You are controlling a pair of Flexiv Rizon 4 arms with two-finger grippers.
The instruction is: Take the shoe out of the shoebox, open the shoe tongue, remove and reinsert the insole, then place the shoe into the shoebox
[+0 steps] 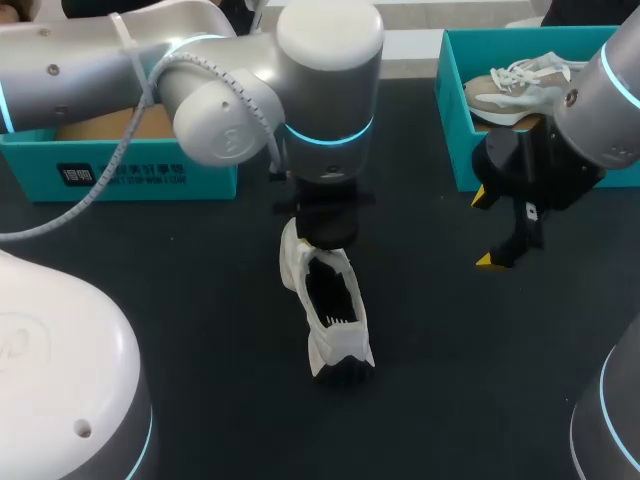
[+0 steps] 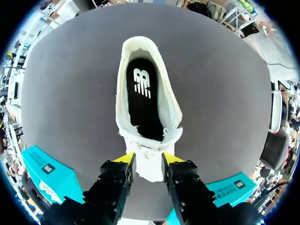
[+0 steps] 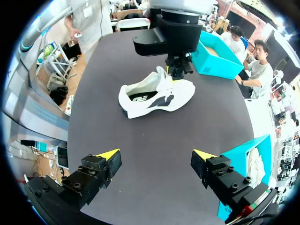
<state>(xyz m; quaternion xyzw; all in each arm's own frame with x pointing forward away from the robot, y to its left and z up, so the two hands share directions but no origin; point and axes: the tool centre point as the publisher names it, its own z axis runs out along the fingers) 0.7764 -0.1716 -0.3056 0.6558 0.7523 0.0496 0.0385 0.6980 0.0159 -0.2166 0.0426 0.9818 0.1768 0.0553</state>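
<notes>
Left wrist view brings us closest. Our left end effector (image 2: 147, 158) is clenched on the shoe (image 2: 171, 110), with its two yellow-tipped fingers pressing from either side on the white front part where the tongue sits. We cannot tell whether they hold the tongue alone or the upper as well. The shoe's mouth gapes wide, and the black insole (image 2: 143, 103) lies inside it, with a white mark toward the heel. The heel points away from this end effector.

In the right wrist view, our right end effector (image 3: 155, 155) is released. Its fingers are spread wide over the dark counter (image 3: 154, 126) with nothing between them. The shoe stands on its sole well ahead of it, side on, and our left arm comes down onto its front half from above.

In the head view, the shoe sits near the middle of the counter, outside both boxes. The left shoebox (image 1: 120, 175) is teal, stands at the far left edge behind our left arm, and shows a brown inside. The right shoebox (image 1: 455, 120), also teal, stands at the far right and holds a second shoe (image 1: 515, 85), beige and white with white laces. Our right end effector hangs just in front of that box, well apart from the shoe on the counter.
</notes>
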